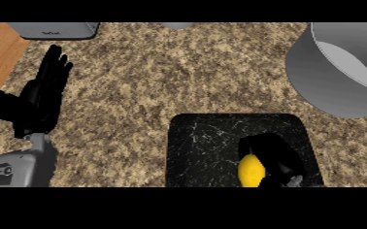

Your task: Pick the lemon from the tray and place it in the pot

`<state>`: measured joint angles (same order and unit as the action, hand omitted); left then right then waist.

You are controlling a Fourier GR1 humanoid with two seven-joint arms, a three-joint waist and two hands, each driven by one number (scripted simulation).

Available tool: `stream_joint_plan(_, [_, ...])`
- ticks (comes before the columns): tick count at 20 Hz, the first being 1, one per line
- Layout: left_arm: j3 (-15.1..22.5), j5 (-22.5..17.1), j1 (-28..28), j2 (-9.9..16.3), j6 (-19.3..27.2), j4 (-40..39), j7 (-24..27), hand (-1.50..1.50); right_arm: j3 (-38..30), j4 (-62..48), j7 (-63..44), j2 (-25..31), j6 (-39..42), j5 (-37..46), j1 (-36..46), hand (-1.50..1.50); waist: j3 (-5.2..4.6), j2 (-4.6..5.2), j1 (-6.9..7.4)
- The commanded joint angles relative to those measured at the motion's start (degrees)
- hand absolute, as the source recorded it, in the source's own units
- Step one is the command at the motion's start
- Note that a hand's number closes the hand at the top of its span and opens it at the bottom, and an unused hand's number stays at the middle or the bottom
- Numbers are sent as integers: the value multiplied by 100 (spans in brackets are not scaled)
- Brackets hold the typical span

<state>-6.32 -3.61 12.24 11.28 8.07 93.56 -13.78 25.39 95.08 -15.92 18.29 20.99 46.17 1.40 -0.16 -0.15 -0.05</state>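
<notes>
Head view, looking steeply down on the speckled tabletop (143, 77). My right hand (271, 156) lies over the black tray (208, 145) at about five o'clock in the view, with its fingers (281, 151) curled over the top and right side of the lemon (251, 171). The lemon shows as a yellow oval at the tray's lower right, its left flank uncovered and its far side hidden beneath my hand; whether it has left the tray surface I cannot tell. My left hand (44, 94) rests open, fingers straight, at nine o'clock near the tabletop's left edge and holds nothing.

The grey pot (331, 73) stands at two o'clock, close to the tray's upper right corner, with its mouth open toward the view.

Handling, as I judge it: a lemon is light and stiff enough to be held without bruising, but its rind is smooth and its body rounded and tapered, so it may roll or slip sideways out of a hold near either end. The best hold is across the widest part of the middle, with the thumb opposite my fingers. The tray looks smooth, so a nudged lemon may slide rather than stay put.
</notes>
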Motion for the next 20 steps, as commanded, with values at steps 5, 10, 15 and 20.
stream_joint_plan(5, [-79,-103,-99,61,-178,283,-224,0,308,301,484,-247,1,338,110,150,16,10,6])
stream_joint_plan(10, [-237,-71,20,153,-165,-52,-59,0,-125,1502,325,-323,-511,75,-394,150,15,5,-94])
stream_joint_plan(15, [-301,-167,-238,155,-217,178,-4,0,-1074,2348,134,-689,-1342,-209,-438,150,17,-12,-120])
stream_joint_plan(20, [-96,63,-128,-5,-88,-10,66,0,-2175,3230,-102,-550,-1507,-501,-211,150,17,3,-135])
